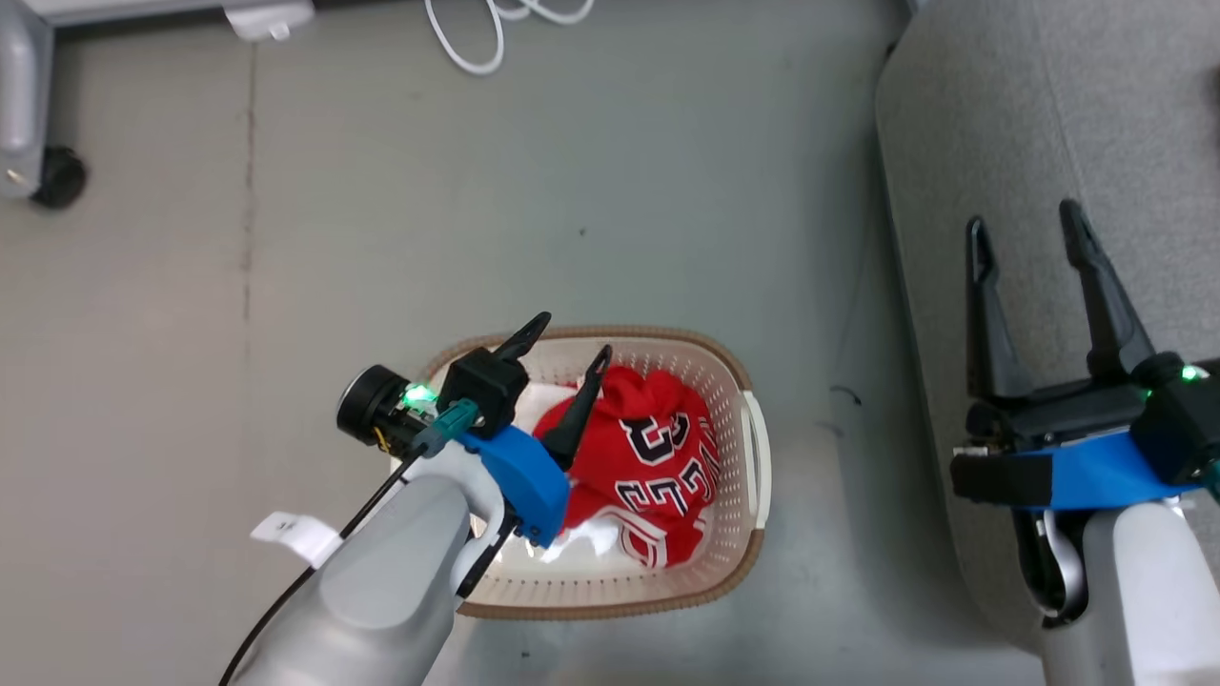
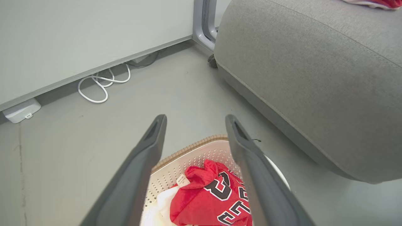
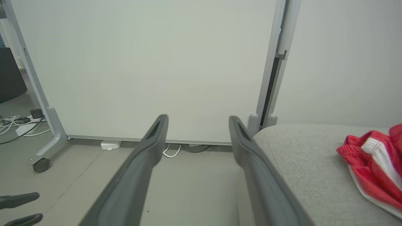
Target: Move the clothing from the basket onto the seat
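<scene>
A crumpled red jersey with black-and-white lettering lies in the cream basket on the floor; the left wrist view shows the same jersey in the basket. My left gripper hangs open just above the basket's far-left part, nothing between its fingers. My right gripper stands open and empty over the left edge of the grey seat. Another piece of red-and-white clothing lies on the seat at the right of the right wrist view.
A white cable loops on the floor by a white partition panel on wheeled legs. A white power adapter lies at the panel's base. Grey floor lies open left of the basket.
</scene>
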### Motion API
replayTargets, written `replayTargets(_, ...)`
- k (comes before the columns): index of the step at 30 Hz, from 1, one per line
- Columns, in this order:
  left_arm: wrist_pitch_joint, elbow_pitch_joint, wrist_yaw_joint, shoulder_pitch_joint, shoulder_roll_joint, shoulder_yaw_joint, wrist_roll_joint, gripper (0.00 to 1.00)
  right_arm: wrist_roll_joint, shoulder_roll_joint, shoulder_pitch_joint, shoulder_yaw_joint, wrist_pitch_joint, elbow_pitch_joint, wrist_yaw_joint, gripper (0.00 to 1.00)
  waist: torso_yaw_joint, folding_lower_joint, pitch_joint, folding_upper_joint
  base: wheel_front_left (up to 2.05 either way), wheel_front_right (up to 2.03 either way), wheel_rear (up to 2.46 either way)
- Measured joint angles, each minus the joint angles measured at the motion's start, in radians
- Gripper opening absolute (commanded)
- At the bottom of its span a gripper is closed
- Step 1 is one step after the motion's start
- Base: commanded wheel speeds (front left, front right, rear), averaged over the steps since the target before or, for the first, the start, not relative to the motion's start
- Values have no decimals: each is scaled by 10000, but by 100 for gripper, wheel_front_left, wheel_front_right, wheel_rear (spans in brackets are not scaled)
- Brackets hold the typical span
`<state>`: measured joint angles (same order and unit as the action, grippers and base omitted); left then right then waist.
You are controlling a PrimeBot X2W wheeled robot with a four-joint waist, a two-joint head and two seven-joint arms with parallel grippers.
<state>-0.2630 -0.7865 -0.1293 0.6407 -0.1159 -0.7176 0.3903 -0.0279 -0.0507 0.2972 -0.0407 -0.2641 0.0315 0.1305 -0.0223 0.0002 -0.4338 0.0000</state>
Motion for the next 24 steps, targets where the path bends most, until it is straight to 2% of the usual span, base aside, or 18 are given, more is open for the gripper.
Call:
replayTargets(9, 0, -1467, -2, 1429, -21, -1866, 1129, 100, 96, 0, 904, 182, 0, -167, 0, 100, -267, 0, -1758, 0, 0, 0, 0)
replayTargets(16, 23, -2615, -2, 2581, -192, -3549, 1574, 100, 316, 0, 1516, 316, 0, -441, 0, 100, -403, 0, -3221, -1, 0, 0, 0)
replayTargets(24, 67, -3394, -2, 3391, -328, -4842, 1864, 100, 458, 0, 1796, 345, 0, -725, 0, 100, -542, 0, -4377, 0, 0, 0, 0)
